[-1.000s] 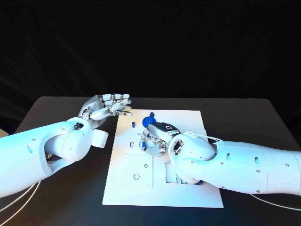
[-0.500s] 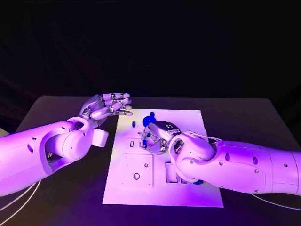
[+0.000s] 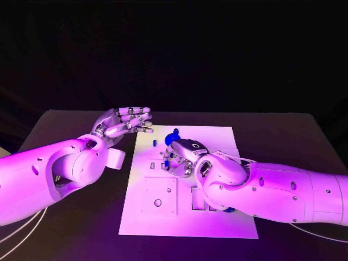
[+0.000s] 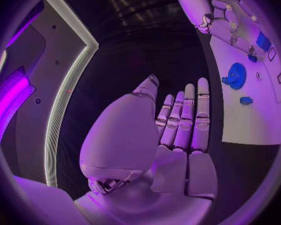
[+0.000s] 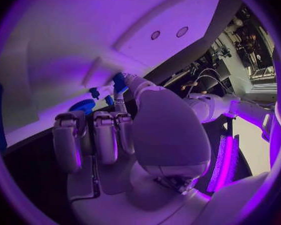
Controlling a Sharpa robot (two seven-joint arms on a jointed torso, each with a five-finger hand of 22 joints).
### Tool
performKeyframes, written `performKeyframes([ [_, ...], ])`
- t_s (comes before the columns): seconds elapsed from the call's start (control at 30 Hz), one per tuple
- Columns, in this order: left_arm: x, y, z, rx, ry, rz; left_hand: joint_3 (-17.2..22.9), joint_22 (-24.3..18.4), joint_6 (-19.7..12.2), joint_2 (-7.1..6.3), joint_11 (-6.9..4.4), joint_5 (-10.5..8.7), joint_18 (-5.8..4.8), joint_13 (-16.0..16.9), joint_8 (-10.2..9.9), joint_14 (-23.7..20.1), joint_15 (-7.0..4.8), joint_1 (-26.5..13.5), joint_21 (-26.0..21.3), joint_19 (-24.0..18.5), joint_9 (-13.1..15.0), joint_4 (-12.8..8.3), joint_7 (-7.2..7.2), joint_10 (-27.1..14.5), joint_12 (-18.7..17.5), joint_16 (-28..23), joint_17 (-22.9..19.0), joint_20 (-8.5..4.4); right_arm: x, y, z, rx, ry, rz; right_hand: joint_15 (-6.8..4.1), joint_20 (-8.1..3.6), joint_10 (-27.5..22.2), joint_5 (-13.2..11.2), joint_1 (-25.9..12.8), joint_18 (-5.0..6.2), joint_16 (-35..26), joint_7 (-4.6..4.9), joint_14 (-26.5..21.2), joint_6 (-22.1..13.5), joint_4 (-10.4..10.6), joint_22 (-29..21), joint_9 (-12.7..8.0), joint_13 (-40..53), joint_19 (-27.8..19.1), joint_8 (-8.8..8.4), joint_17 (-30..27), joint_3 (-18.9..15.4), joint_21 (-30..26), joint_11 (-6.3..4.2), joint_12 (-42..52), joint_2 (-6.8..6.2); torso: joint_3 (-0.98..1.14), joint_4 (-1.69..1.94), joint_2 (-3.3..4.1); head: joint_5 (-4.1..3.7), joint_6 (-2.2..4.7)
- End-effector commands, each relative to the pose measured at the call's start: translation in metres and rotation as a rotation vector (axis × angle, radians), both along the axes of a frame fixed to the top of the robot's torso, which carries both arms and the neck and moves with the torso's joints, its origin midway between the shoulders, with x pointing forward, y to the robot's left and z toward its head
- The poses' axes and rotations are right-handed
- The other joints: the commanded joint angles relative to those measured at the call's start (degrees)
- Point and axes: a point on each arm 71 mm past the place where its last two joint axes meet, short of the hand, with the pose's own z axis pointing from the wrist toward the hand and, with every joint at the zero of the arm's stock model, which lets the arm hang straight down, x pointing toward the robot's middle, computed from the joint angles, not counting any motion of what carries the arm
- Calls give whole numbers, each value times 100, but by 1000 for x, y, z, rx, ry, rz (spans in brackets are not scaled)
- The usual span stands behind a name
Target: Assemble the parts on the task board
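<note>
The task board (image 3: 188, 217) is shown lying flat on the table (image 3: 299, 136), its long axis running away from the robot. The right hand (image 3: 182, 157) is held low over the board's middle, and a small blue part (image 5: 118, 82) is seen pinched at its fingertips in the right wrist view, the remaining fingers (image 5: 93, 135) being curled alongside. A round blue part (image 3: 172, 140) stands on the board just beyond that hand, toward the far edge; in the left wrist view a smaller blue piece (image 4: 245, 100) lies near it. The left hand (image 3: 127, 122) is raised beside the board's far left corner, fingers extended side by side, nothing held. The right hand is judged the nearer to the round part, which lies directly ahead of its fingertips.
</note>
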Motion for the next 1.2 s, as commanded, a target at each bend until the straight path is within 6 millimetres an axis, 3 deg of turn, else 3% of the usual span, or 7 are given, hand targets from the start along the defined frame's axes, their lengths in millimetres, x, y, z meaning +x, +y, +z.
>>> performKeyframes([
  [0.03, -1, -2, 1, -8, -4, -20, 36, 5, -29, 14, 4, -12, 49, 1, 28, -43, 16, -3, 39, -35, 9, 9, 235, -7, -23, 37, 5, 12, -1, -1, -6, -29, 14, 6, -37, -57, 415, 16, -18, -50, 3, 7, 563, -12, -7, 1427, 11, 1284, 533, 13, 1258, 15, 22, -35, -33, -34, -1, 3, 0, -4, -6],
  [0.87, 0, 0, 0, -7, -2, -19, 36, 5, -29, 14, 4, -12, 49, 1, 28, -43, 16, -3, 39, -35, 9, 9, 235, -7, -23, 37, 5, 12, 0, -1, -7, -30, 15, 10, 44, 6, 183, 12, -319, -19, -15, 118, 551, -286, 94, 1351, -31, 997, 470, -64, 1206, -82, -93, 63, -331, -339, 0, 0, 2, -6, -11],
  [1.2, 0, 0, 0, -7, -2, -18, 44, 15, -35, 10, 6, -13, 49, 0, 29, -53, 17, -13, 55, -53, 9, 7, 236, -12, -26, 43, 18, 15, -1, 0, -5, -8, 4, 15, 74, 40, 98, 10, -444, -2, -33, 149, 539, -409, 231, 1310, -53, 894, 436, -97, 1157, -379, -158, 95, -445, -449, 0, 1, 3, 0, -12],
])
